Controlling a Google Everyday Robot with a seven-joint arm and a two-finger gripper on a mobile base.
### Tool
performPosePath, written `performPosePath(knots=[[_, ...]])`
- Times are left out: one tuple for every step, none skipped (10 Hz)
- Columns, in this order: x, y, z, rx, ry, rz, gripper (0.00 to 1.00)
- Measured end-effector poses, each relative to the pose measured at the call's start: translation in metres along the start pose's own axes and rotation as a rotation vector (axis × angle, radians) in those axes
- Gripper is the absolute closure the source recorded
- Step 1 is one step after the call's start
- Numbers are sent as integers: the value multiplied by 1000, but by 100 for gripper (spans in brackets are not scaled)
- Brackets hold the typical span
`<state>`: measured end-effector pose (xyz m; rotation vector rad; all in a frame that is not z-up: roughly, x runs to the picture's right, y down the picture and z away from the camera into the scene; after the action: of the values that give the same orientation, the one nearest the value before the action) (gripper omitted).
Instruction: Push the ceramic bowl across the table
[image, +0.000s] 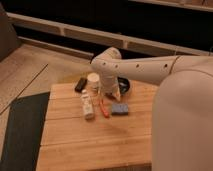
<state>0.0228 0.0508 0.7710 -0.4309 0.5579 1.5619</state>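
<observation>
The robot's white arm reaches in from the right over the light wooden butcher-block table, bends at a rounded joint and drops towards the far edge of the table. Its pincer hangs there, well above the planks, in my view right beside the small dark ceramic bowl. The pincer is partly open; I cannot tell whether it touches the bowl.

The bowl sits near the far edge of the table, partly hidden behind the lower arm, with only its right part showing.

A cream cylindrical cup stands upright to the left of the pincer, and a small dark blocky object lies just left of the cup. Nearer the camera, a whitish bottle lies on its side; no writing on it can be read. Beside it lie a thin orange-red stick-shaped item and a flat blue rectangular sponge. The sponge lies in front of the bowl, apart from it.

A dark floor mat lies on the floor to the left of the table.
</observation>
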Motion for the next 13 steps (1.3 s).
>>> performPosePath(knots=[[3,1,3,6,5,-2,35],[5,-3,14,28,19,9,35],[3,-13,26,51,29,21,35],[-2,-23,40,72,42,38,35],[-10,-31,55,94,53,46,35],[-19,-35,69,108,60,36,35],[-31,-36,81,116,64,14,35],[-41,-38,93,124,73,-12,35],[-55,-43,110,130,88,-43,35],[-64,-47,121,133,96,-60,35],[-75,-52,134,130,110,-78,35],[-84,-58,144,125,120,-90,35],[-92,-64,153,121,126,-97,35]])
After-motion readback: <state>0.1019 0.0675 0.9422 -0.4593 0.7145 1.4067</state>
